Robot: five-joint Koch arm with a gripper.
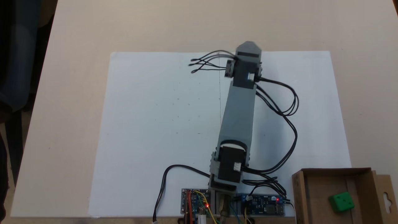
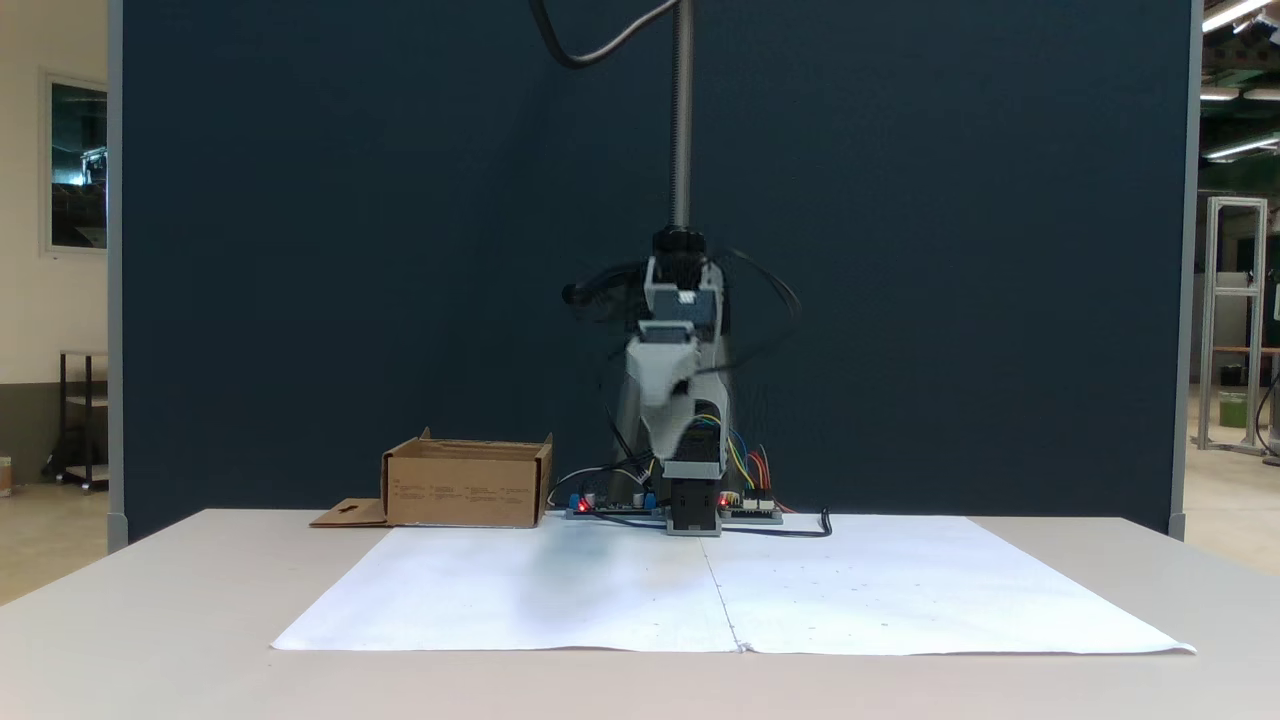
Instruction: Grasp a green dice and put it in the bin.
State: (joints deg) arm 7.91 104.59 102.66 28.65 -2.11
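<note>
Inside bin (image 1: pixel 314 186), green dice (image 1: pixel 341 202) rests tilted, four-pip face up; gripper (image 2: pixel 668 385) raised, jaw state unclear.

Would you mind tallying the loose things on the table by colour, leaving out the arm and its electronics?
Green: 1, the green dice, lying inside the box.
Brown: 1, the cardboard bin.
White: 1, the paper sheet spread under the arm.
Total: 3
</note>
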